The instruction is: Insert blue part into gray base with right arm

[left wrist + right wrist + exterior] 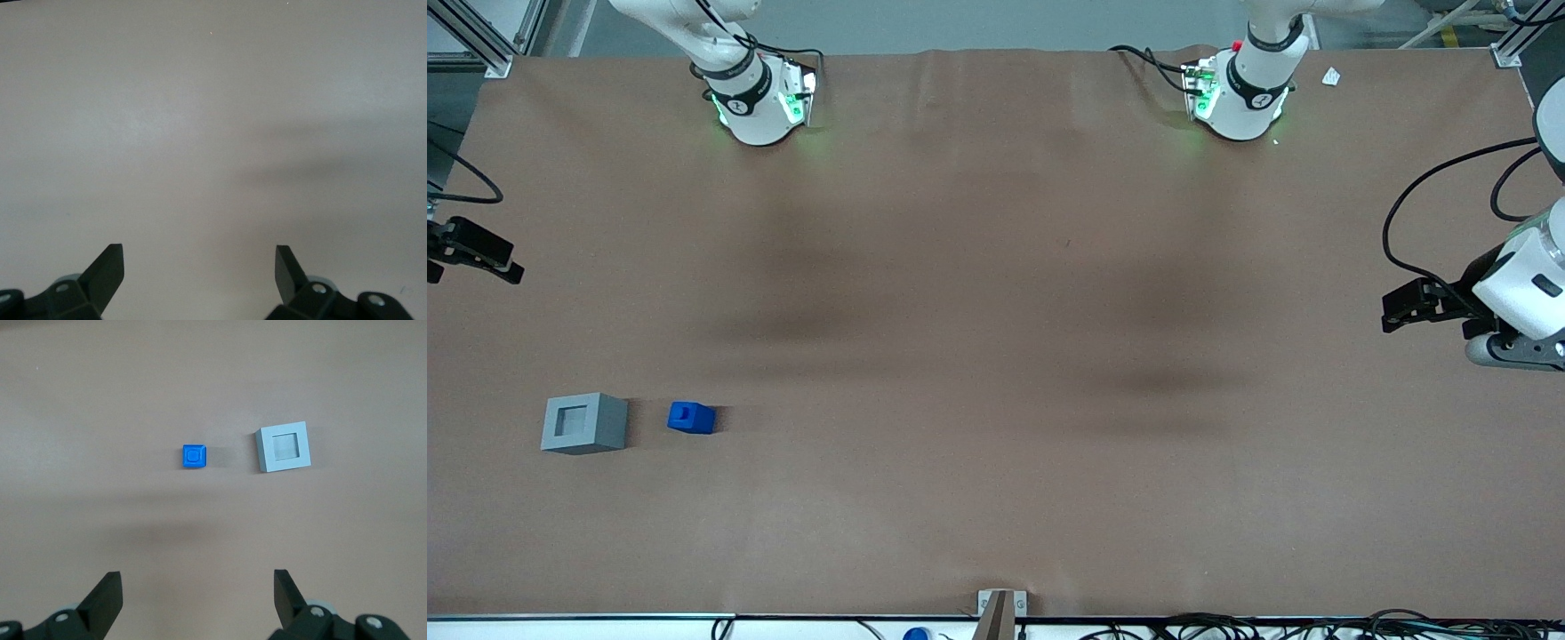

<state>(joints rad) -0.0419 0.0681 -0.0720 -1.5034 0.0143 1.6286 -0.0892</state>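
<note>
Blue part [691,417] sits on the brown counter [996,356], toward the working arm's end and in the half nearer the front camera. It rests flat, with a small dark notch on its top face. Gray base [584,423] stands just beside it, closer still to the working arm's end; a strip of bare counter lies between the two, so they do not touch. The base is upright, its square recess facing up with nothing in it. Both blocks are about equally near the front camera.

The right arm's end effector [471,252] hangs at the edge of the front view, well apart from both blocks and farther from the front camera than they are. In the right wrist view its two black fingers [107,597] are spread wide with only bare counter between them, gripping nothing. That same view looks down on the blue part [194,456] and the gray base [284,446] side by side, ahead of the fingertips.
</note>
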